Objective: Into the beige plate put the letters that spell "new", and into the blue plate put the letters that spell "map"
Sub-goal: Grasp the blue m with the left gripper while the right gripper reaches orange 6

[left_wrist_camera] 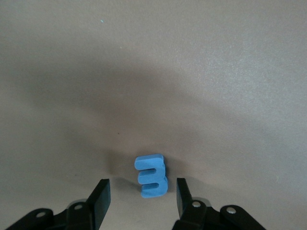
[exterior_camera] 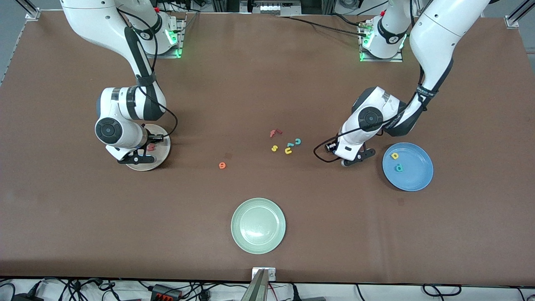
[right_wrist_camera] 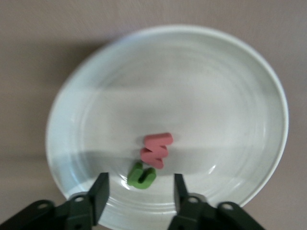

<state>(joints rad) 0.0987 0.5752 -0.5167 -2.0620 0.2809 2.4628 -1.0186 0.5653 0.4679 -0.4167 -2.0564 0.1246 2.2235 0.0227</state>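
Left gripper (left_wrist_camera: pixel 140 196) hung low over the surface (exterior_camera: pixel 267 83) beside the blue plate (exterior_camera: pixel 413 179), fingers spread around the blue m (left_wrist_camera: pixel 151 175), not touching it; yellow a (exterior_camera: pixel 394 156) and teal p (exterior_camera: pixel 399 168) lay in that plate. Right gripper (right_wrist_camera: pixel 139 191) hovered spread over the beige plate (right_wrist_camera: pixel 230 96), holding nothing; red-pink w (right_wrist_camera: pixel 156 149) and green n (right_wrist_camera: pixel 141 176) lay touching inside; orange e (exterior_camera: pixel 222 165) sat on the surface, between the beige plate and the leftover letters (exterior_camera: pixel 286 142).

No printed label or brand can be read for certain; lettering on the left arm's dark wrist band (exterior_camera: pixel 423 97), at right of the front view, is too small. Only the foam letters themselves read as characters, such as the orange e (exterior_camera: pixel 222 165) at centre.
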